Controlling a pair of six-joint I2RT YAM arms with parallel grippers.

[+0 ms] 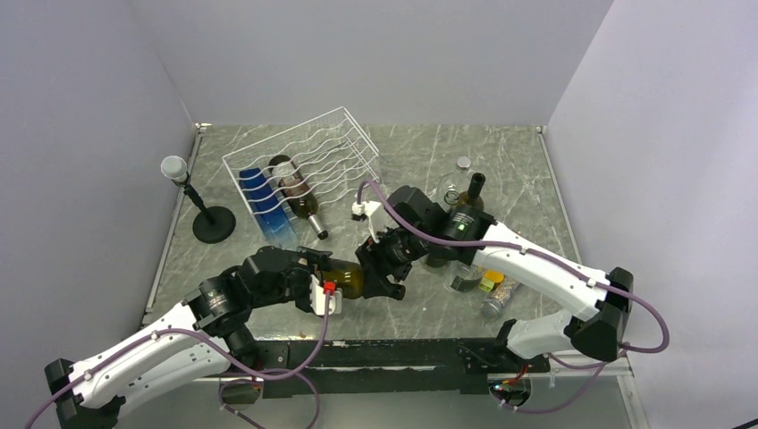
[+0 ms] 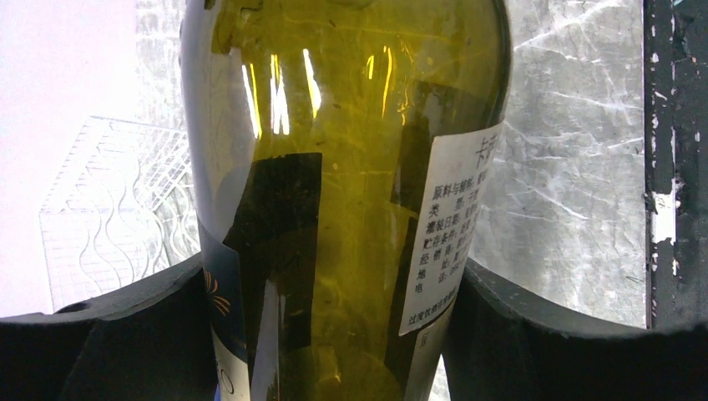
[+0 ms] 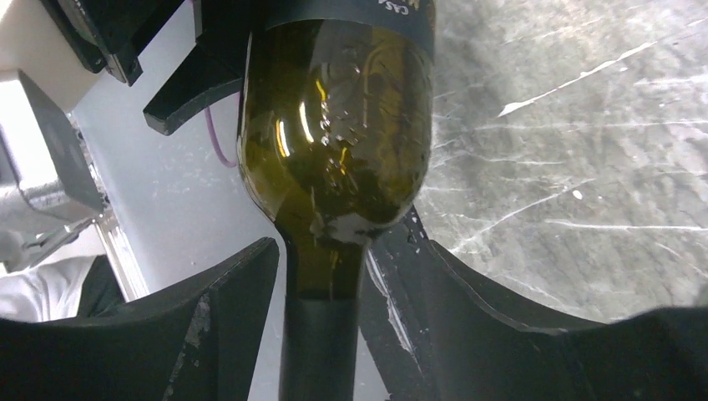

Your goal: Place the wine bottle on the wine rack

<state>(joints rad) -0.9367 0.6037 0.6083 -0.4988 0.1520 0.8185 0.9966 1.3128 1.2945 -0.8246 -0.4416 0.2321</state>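
Green wine bottle (image 1: pixel 349 279) is being gripped by your left tool (image 2: pixel 334 334) near the table's (image 1: pixel 501 161) front, well apart from the wine rack (image 1: pixel 313 147); your right tool (image 3: pixel 324 334) is straddling its neck, clamping unclear, so confirm that hold before releasing.

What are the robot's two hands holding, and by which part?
The left gripper clamps the green wine bottle by its body. The right gripper straddles its neck; whether it grips yet cannot be told.

wine rack (image 1: pixel 335 147) rear centre | microphone stand (image 1: pixel 214 225) left of it | wine bottle (image 1: pixel 349 279) before it
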